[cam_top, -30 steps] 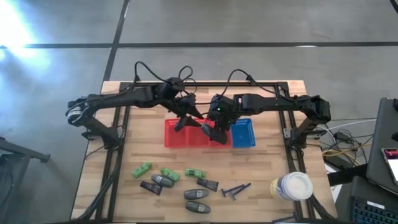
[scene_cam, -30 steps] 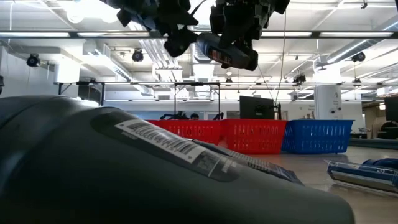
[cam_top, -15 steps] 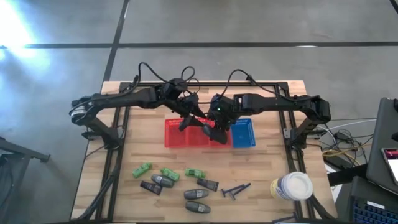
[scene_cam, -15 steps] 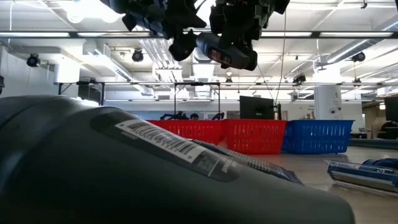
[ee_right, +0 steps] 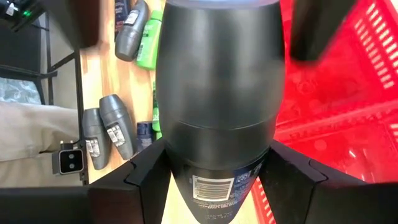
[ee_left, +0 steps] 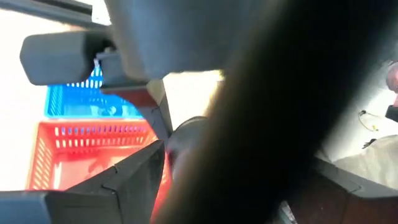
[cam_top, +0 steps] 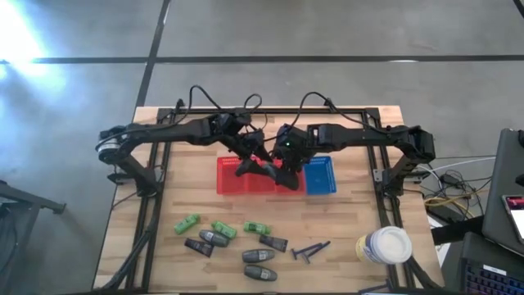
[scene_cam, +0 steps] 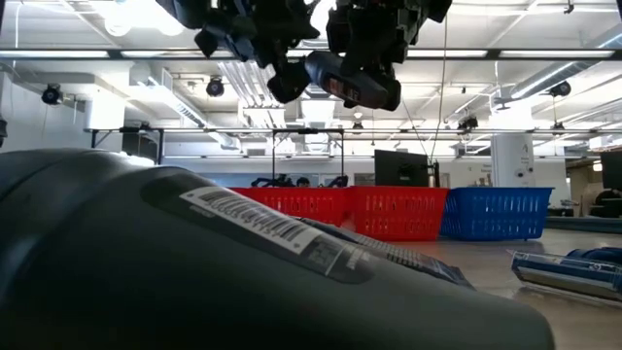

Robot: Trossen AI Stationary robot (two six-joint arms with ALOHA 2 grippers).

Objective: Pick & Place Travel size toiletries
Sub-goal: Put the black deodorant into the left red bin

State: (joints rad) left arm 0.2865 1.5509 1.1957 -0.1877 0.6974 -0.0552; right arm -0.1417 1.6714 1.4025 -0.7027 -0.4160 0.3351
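The light wooden plank table (cam_top: 131, 246) carries a red mesh basket (cam_top: 232, 182) beside a blue mesh basket (cam_top: 321, 179). Nearer the front lie green bottles (cam_top: 223, 227), grey rounded containers (cam_top: 259, 265), dark tubes (cam_top: 274, 241), thin blue razors (cam_top: 310, 250) and a white-lidded yellow jar (cam_top: 382, 245).

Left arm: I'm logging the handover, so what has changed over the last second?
The left gripper moved rightward toward the right gripper, over the red basket. The right gripper stayed put, shut on its grey container. Table items unchanged.
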